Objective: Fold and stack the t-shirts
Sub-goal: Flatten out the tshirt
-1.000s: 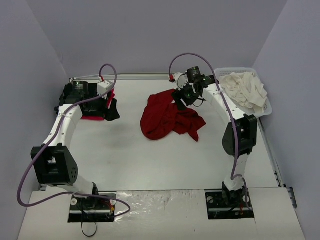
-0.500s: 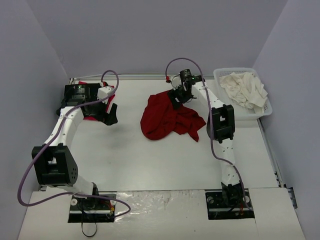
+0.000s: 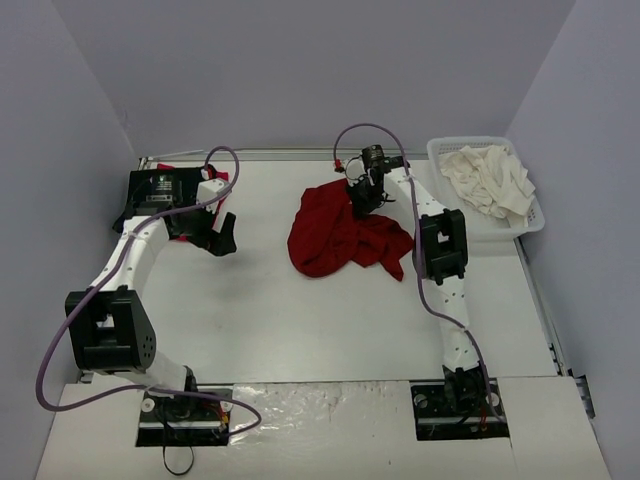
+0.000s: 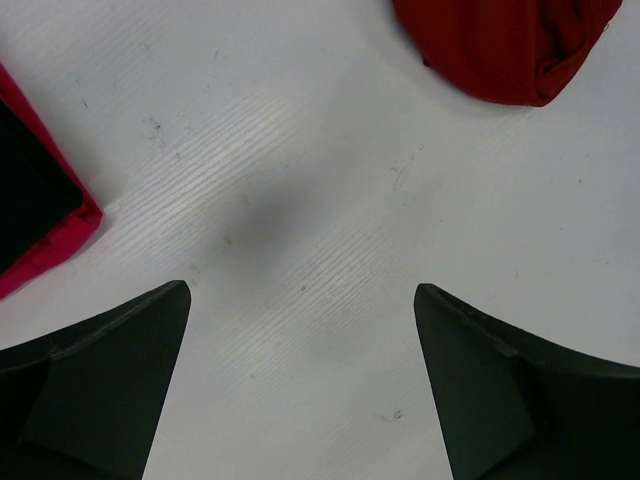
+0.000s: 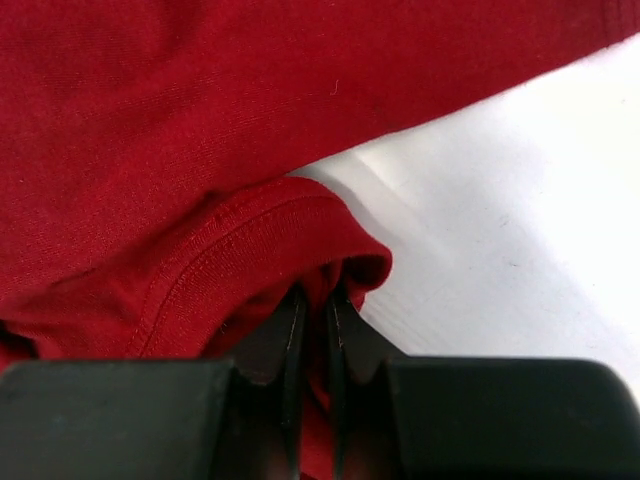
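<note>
Overhead view: my worktop (image 3: 260, 310), a flat white board, forms the floor of a three-sided booth. The far wall (image 3: 320, 70), left wall (image 3: 50, 150) and right wall (image 3: 590, 220) are plain pale lavender-grey, evenly lit, and shadows on the board are soft. A grey rail (image 3: 543, 320) follows the worktop's right edge. Close view: the surface shows fine parallel ribs (image 4: 300, 260) and faint scuff marks (image 4: 400, 175).

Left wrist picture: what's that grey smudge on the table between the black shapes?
Left wrist view: soft shadow on the table, probably cast by the arm; the black shapes are fingers of the open left gripper, slightly blurred. Top view: lighting soft, shadows faint.
</note>
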Controlling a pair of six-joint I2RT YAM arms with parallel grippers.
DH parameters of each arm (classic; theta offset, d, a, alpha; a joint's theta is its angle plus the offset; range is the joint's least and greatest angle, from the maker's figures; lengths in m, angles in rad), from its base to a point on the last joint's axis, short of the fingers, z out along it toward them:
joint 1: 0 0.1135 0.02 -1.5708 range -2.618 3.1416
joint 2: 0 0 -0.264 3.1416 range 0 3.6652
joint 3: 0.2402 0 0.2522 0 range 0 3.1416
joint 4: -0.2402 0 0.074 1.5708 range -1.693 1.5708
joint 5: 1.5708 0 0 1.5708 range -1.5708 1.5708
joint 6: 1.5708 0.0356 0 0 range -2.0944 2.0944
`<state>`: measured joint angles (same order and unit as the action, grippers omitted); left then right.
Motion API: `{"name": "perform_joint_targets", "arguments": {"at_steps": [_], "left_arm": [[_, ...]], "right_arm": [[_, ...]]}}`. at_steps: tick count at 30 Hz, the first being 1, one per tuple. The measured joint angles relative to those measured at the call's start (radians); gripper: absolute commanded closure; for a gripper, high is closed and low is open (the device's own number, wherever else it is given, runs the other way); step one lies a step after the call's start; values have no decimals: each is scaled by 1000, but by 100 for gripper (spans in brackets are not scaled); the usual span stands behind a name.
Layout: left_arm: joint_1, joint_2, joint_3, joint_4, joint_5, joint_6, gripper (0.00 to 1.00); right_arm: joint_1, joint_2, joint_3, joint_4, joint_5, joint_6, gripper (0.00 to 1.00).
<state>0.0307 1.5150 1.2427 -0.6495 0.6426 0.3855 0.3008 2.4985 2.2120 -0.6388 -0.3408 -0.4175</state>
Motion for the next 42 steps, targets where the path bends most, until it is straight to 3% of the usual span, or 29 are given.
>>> {"name": "perform_joint_targets", "arguments": {"at_steps": [4,7,17,21,22,25,26,27,36,42], "left_arm": [[-2,6,-3,1,31,-1,2],[-7,25,-3,3,66,-7,6],[-119,131,44,3,135,-38,6],[-151,130,44,1,135,-36,6],[-153,129,44,1,134,-36,6],[-153,112,36,5,125,-36,6],[-153,101,33,5,121,-37,6],[-153,91,28,11,118,-37,6],[-153,67,20,19,107,-37,6],[-130,67,16,19,100,-37,6]], "right_arm": [[1,-17,-16,3,2,-2,100],[6,-76,-50,-9,9,-2,100],[77,-493,-61,-27,22,23,100],[121,-574,-45,-40,22,13,100],[132,-580,-45,-51,21,3,95],[155,-592,-90,-71,23,-29,65],[161,-593,-116,-79,23,-38,30],[166,-593,-140,-84,29,-40,24],[133,-581,-228,-109,126,-59,22],[126,-572,-228,-109,99,-75,30]]}}
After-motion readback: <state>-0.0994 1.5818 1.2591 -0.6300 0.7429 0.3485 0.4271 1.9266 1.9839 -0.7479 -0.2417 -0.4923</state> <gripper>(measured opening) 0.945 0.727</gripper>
